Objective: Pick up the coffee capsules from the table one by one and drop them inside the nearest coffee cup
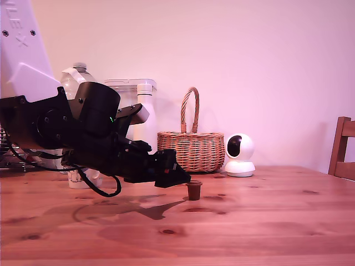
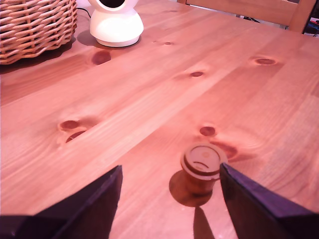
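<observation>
1. The arm [image 1: 83, 138] reaches in low from the exterior view's left, over the table [image 1: 266, 221].
2. The gripper [image 2: 169, 199] is spread wide and holds nothing.
3. The capsule [image 2: 202, 169] stands upright on the table just beyond and below the fingertips [image 2: 259, 204], nearer one, touching neither.
4. Step in hand: approach for the grasp. Next: centre, advance, close.
5. No cup is visible.

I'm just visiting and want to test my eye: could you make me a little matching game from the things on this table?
Things:
1. coffee capsule
2. basket
3. small camera
4. hand

Descriptions:
A. woven wicker, tall handle
B. white and round, beside the basket
C. black, open
D. tiny, brown, upright on the wood

Pairs: 1-D, 2-A, 3-B, 4-C
</observation>
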`<act>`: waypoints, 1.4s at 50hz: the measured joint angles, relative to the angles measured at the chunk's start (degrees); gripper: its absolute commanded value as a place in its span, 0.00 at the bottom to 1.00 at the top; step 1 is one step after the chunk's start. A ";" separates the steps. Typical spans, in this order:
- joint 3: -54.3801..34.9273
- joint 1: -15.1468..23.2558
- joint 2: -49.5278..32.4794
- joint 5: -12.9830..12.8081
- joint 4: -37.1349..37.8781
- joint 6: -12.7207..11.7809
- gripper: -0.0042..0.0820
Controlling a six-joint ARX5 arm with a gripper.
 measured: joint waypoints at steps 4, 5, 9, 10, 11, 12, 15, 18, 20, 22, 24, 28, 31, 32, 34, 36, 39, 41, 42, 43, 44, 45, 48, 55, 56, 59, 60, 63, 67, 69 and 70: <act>0.00 0.02 -0.17 -0.07 -1.42 -0.33 0.67; 0.00 0.02 -0.17 -0.04 -1.55 -0.33 0.67; 0.00 0.02 -0.22 -0.02 -1.57 -0.44 0.67; 0.00 0.02 -0.24 -0.02 -1.57 -0.44 0.67; 0.00 0.02 -0.31 0.04 -1.55 -0.44 0.67; 0.00 0.02 -0.37 0.17 -1.55 -0.44 0.67; 0.00 0.02 -0.55 1.05 -1.49 -0.44 0.67; 0.00 0.04 -0.70 2.08 -1.33 -0.46 0.67; 0.00 0.02 -0.74 2.58 -1.07 -0.46 0.67; -0.13 0.02 -0.79 2.86 -0.26 -0.39 0.67; -0.61 0.04 -0.92 2.99 0.79 -0.13 0.67; -2.58 0.07 -1.64 3.02 1.97 0.46 0.67; -4.46 0.07 -2.27 3.04 2.56 0.72 0.67; -4.96 0.07 -2.40 3.04 2.60 0.79 0.67; -5.77 0.07 -2.69 3.06 2.58 1.14 0.67; -6.34 0.07 -2.75 3.23 2.60 1.38 0.67; -6.69 0.04 -2.78 3.41 2.51 1.68 0.67; -6.73 0.04 -2.78 3.43 2.27 1.75 0.67; -6.73 0.04 -2.78 3.43 2.10 1.75 0.67; -6.75 0.04 -2.78 3.43 1.99 1.92 0.67; -6.75 0.04 -2.78 3.43 1.84 1.99 0.67; -6.75 0.04 -2.78 3.43 1.73 2.16 0.67; -6.75 0.04 -2.78 3.43 1.68 2.25 0.67; -6.75 0.04 -2.78 3.43 1.64 2.56 0.67; -6.75 0.04 -2.78 3.43 1.64 2.56 0.67; -6.75 0.04 -2.78 3.41 1.51 2.56 0.67; -6.75 0.02 -2.78 3.39 1.27 2.58 0.67; -6.73 -0.02 -2.80 2.99 0.11 2.91 0.67; -6.67 -0.28 -2.80 2.84 -1.36 3.26 0.67; -6.54 -0.42 -2.80 2.80 -1.86 3.34 0.67; -6.40 -0.50 -2.80 2.80 -2.16 3.43 0.67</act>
